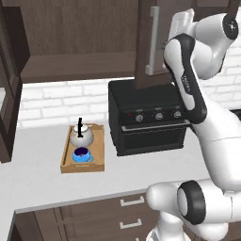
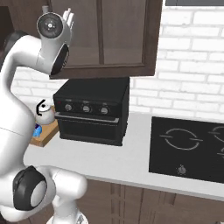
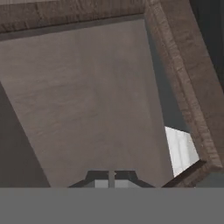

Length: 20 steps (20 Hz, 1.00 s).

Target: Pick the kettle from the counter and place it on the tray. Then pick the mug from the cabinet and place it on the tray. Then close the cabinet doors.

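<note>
counter (image 1: 42, 186): black oven (image 1: 148, 120) beside tray (image 1: 66, 155); claw (image 3: 111, 177) pinched narrow, empty.

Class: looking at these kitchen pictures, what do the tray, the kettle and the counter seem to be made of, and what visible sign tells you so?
Tray: light wood, matt, judging by its warm tan colour; grain too small to tell.
Kettle: probably metal, given its silvery-white sheen; the thin handle is black.
Counter: pale grey-white and smooth, perhaps stone or laminate; the look leaves it open.
</note>
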### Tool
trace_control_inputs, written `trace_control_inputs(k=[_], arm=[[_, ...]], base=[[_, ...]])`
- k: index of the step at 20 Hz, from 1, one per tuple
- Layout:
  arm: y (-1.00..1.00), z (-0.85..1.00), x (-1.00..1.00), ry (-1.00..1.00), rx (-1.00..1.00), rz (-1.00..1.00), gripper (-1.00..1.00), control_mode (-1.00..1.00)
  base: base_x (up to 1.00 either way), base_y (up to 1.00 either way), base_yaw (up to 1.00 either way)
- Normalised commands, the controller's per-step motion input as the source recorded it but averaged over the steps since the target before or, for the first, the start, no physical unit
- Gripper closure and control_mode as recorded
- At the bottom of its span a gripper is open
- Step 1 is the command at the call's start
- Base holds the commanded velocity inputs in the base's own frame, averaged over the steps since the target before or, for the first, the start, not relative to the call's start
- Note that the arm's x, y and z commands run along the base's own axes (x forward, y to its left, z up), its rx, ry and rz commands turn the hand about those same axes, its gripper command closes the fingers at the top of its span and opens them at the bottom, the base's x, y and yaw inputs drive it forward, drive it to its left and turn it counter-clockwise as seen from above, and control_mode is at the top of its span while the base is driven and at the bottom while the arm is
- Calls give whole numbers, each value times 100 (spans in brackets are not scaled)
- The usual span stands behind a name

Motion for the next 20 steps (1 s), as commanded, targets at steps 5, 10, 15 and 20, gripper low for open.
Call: trace_control_inputs(k=[5,10,15,20], arm=[[0,-36,100,13,0,-16,100,-100],[0,-51,100,1,0,-8,100,-100],[0,-61,100,0,0,-6,100,-100],[-3,-48,96,0,0,0,100,-100]], base=[[0,0,0],[0,0,0],[0,0,0],[0,0,0]])
